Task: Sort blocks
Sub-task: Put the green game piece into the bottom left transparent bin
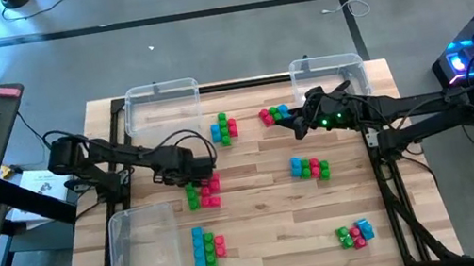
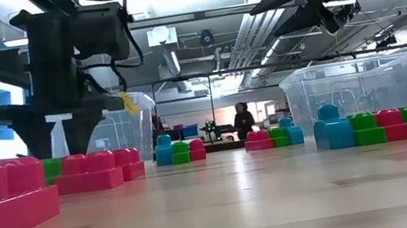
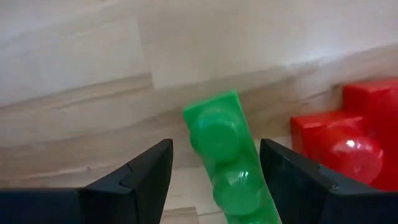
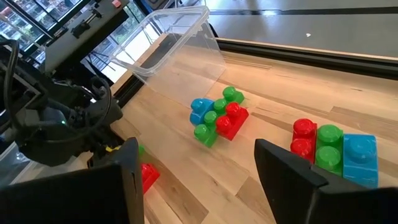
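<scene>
Small red-pink, green and blue blocks lie in several clusters on the wooden table (image 1: 260,215). My left gripper (image 1: 195,180) points straight down over the green and red cluster (image 1: 204,194). It is open, its fingers on either side of a green bar block (image 3: 227,155), with red blocks (image 3: 348,143) just beside. I cannot tell whether a finger touches the bar. My right gripper (image 1: 296,125) hangs open above the table near the far cluster (image 1: 274,115), with nothing between its fingers (image 4: 196,149).
Clear bins stand at the far left (image 1: 161,107), far right (image 1: 328,75) and near left (image 1: 146,252). More block clusters lie at the far middle (image 1: 224,128), centre right (image 1: 309,168), near middle (image 1: 208,249) and near right (image 1: 355,234).
</scene>
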Controlling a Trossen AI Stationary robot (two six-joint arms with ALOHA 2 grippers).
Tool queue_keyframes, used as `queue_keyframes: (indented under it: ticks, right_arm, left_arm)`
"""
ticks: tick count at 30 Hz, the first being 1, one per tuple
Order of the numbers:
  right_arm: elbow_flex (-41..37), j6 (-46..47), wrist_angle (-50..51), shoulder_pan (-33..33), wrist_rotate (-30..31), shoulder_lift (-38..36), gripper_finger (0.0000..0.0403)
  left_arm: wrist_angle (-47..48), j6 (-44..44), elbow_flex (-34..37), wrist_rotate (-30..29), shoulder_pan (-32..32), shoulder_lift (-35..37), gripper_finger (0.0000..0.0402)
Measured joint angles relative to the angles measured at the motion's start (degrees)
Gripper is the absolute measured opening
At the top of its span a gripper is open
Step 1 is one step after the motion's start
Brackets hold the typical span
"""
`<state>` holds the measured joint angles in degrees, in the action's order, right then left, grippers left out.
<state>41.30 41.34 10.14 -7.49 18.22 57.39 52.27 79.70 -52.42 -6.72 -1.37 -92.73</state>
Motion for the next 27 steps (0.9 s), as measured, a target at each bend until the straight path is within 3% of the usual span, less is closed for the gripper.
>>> queue_keyframes:
  ticks: [17, 20, 25, 27]
  right_arm:
    - [0.0, 0.2, 1.31, 0.02, 0.24, 0.0, 0.0194]
    - [0.0, 0.2, 1.47, 0.02, 0.24, 0.0, 0.0194]
    - [0.0, 0.2, 2.49, 0.02, 0.26, 0.0, 0.0194]
    - [0.0, 0.2, 3.03, 0.02, 0.26, 0.0, 0.0194]
  left_arm:
    - [-4.53, 6.54, 0.0, -0.06, -3.35, -4.43, 0.0225]
    - [-5.75, 4.99, -0.04, -0.09, -3.36, -4.76, 0.0194]
    - [-6.86, 0.64, 0.01, -0.23, -2.74, -3.98, 0.0098]
    - [-7.42, -1.18, 0.0, -0.75, -2.17, -3.03, 0.0095]
